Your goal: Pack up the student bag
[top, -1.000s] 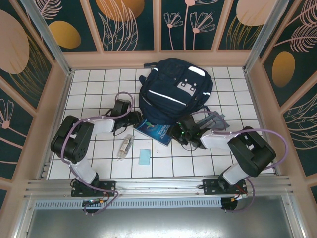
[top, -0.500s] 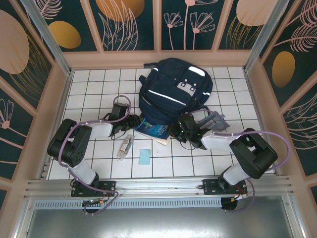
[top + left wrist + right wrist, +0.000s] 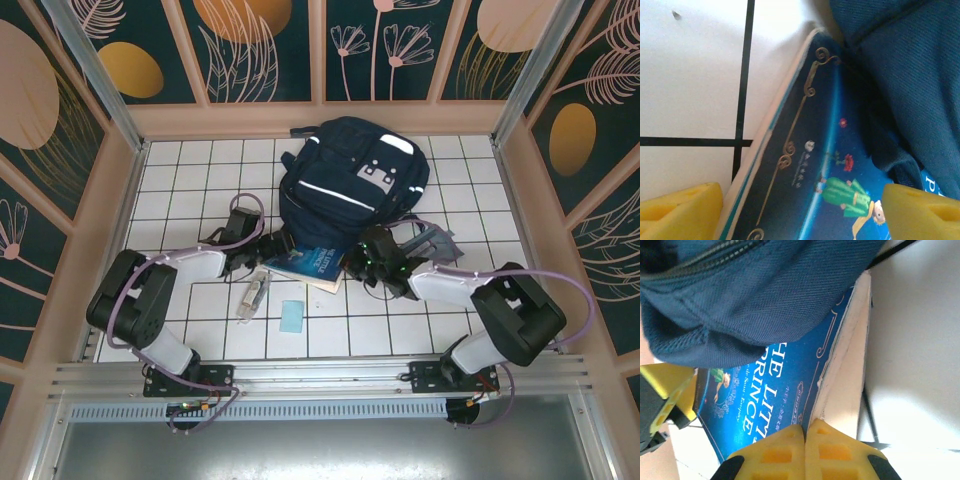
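The student bag, dark navy with white stripes, lies at the back middle of the tiled floor. A blue book sits at its near edge, partly tucked under the bag's fabric. My left gripper is at the book's left end. It is open, its yellow fingers wide apart, with the book's cover between them and the bag just beyond. My right gripper is at the book's right end. Its fingertips are pressed together where the cover's edge meets them.
A small clear bottle and a light blue square lie on the tiles in front of the book. A grey flat item lies right of the bag. Wooden walls enclose the floor.
My left gripper has opened wide. My right gripper has closed. The book has slid slightly to the left.
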`<control>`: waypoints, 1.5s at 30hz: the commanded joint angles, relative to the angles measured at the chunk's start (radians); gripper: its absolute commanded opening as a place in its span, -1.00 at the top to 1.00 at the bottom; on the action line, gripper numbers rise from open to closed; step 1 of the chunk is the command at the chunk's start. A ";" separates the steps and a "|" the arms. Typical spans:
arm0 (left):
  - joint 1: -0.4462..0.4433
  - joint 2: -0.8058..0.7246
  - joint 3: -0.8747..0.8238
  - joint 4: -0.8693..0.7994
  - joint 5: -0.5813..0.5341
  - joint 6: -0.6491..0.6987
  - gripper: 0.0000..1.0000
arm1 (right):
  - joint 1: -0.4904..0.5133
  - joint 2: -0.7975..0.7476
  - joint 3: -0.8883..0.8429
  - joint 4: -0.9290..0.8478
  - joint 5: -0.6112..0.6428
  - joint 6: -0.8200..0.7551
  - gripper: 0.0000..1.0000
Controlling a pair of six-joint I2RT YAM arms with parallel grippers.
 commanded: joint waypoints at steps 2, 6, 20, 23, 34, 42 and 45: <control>0.049 -0.081 0.036 -0.037 0.006 0.026 -0.73 | 0.031 -0.080 0.080 -0.041 -0.095 -0.091 1.00; 0.072 -0.095 0.064 -0.036 -0.004 0.052 -0.76 | 0.047 -0.111 0.116 -0.089 -0.113 -0.147 1.00; 0.098 -0.074 0.077 0.050 -0.129 0.034 -0.84 | 0.081 0.075 0.357 -0.064 -0.027 -0.301 1.00; 0.123 -0.098 0.082 0.049 -0.162 0.030 -0.87 | 0.093 0.125 0.387 -0.033 -0.031 -0.311 1.00; 0.125 -0.086 0.117 0.256 0.055 0.427 -0.88 | -0.062 0.163 0.528 -0.146 -0.175 -0.818 1.00; 0.125 -0.010 0.111 0.336 0.201 0.490 -0.87 | -0.191 0.242 0.605 -0.198 -0.311 -1.088 1.00; 0.126 0.061 0.148 0.311 0.264 0.504 -0.85 | -0.212 0.277 0.651 -0.249 -0.327 -1.149 1.00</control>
